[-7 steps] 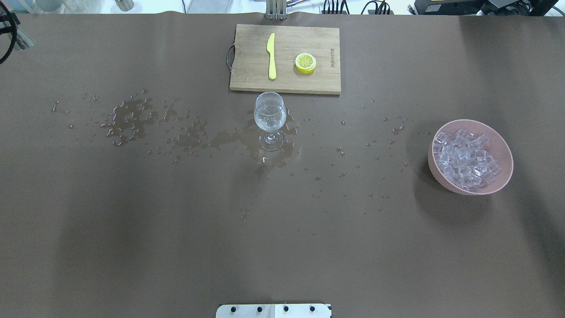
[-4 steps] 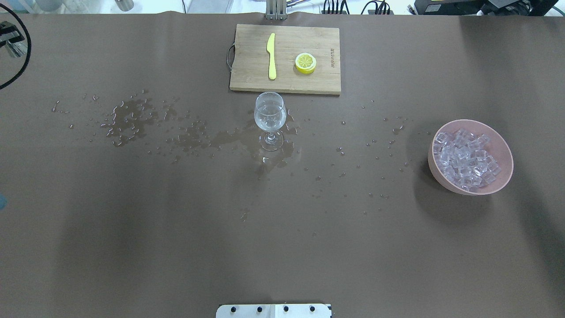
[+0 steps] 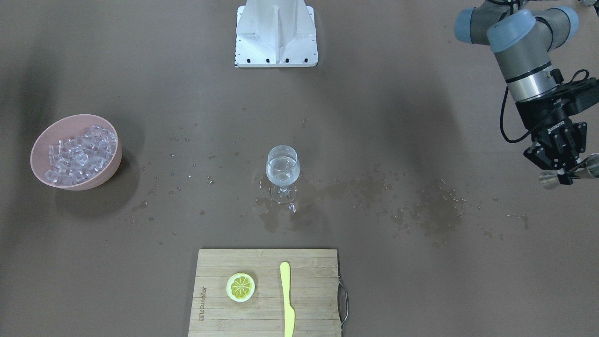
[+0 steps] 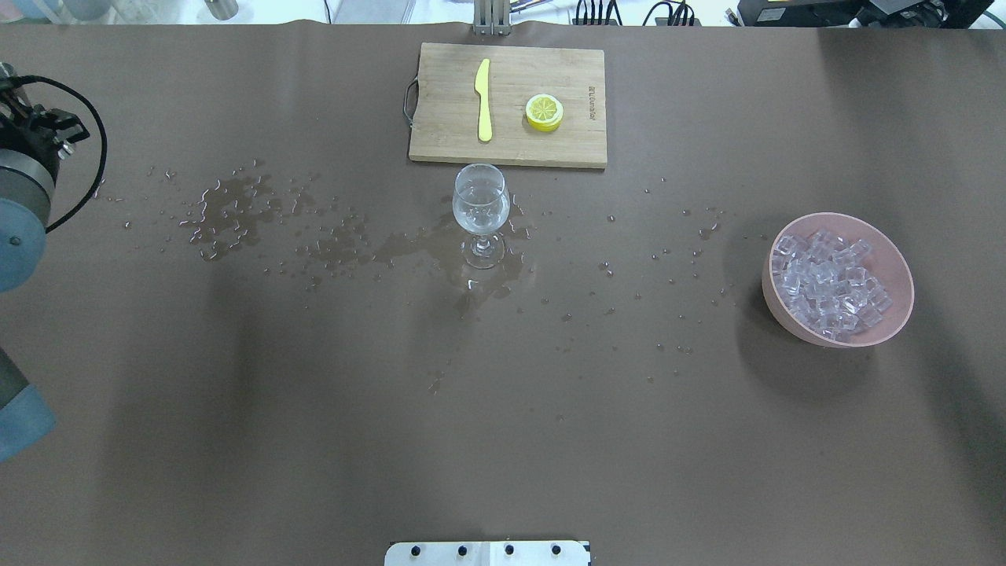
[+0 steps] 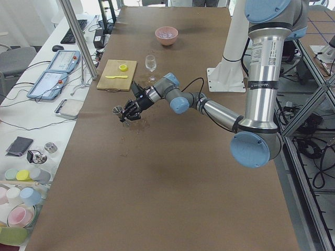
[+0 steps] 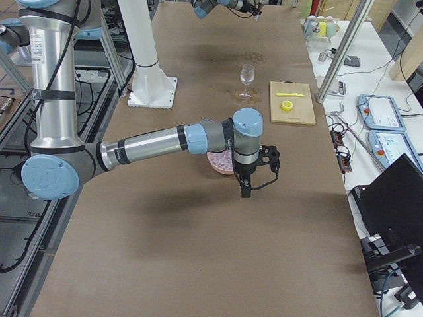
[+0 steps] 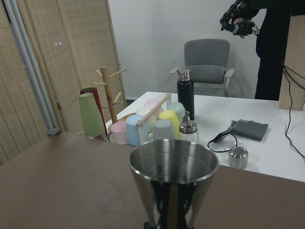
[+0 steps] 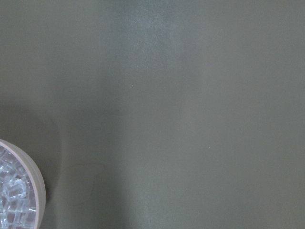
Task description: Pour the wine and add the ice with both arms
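A wine glass [image 4: 480, 208] holding a little clear wine [image 3: 282, 169] stands mid-table in a puddle. A pink bowl [image 4: 896, 255] heaped with ice cubes [image 4: 829, 283] sits at the table's right side; it also shows in the front view [image 3: 114, 154] and at the corner of the right wrist view [image 8: 38, 183]. My left gripper [image 3: 564, 174] is shut on a steel measuring cup [image 3: 588, 168] held above the table's left end; the cup shows at the bottom centre of the left wrist view [image 7: 173, 183]. My right gripper [image 6: 246, 190] hangs near the bowl, pointing down; it is empty, but I cannot tell whether it is open or closed.
A wooden cutting board [image 4: 440, 102] at the far side carries a yellow knife [image 4: 483, 98] and a lemon slice [image 4: 544, 112]. Spilled drops [image 4: 236, 212] spread left and right of the glass. The white pedestal [image 3: 276, 32] stands at the robot side.
My left arm has come into the overhead view from the left edge, moving inward over the table. Glass, bowl and board have not moved.
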Controlling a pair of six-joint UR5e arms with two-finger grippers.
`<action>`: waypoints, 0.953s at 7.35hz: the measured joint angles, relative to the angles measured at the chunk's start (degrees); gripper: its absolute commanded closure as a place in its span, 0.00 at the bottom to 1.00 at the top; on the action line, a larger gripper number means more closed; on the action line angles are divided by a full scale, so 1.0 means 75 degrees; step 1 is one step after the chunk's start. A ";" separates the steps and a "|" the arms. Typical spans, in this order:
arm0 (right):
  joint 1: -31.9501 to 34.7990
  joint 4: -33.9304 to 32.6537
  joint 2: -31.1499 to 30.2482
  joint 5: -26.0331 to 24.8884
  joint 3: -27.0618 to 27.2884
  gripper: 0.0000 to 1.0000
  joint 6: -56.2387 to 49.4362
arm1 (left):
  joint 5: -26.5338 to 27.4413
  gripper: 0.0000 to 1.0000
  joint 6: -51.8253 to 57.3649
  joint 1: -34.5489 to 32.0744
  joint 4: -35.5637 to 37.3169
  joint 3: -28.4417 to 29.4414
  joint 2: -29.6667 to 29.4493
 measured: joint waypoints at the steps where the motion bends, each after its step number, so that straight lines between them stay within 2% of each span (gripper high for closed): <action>1: 0.0000 0.0000 0.0009 0.0000 -0.0001 0.00 0.0000 | 0.0174 1.00 -0.0529 0.0471 0.0027 0.0196 -0.0022; 3: 0.0000 0.0000 0.0029 0.0000 -0.0002 0.00 0.0000 | 0.0675 1.00 -0.1438 0.1104 0.0044 0.0789 -0.0385; 7: 0.0000 0.0000 0.0085 0.0000 -0.0017 0.00 0.0000 | 0.1171 1.00 -0.1894 0.1409 -0.0001 0.1765 -0.0943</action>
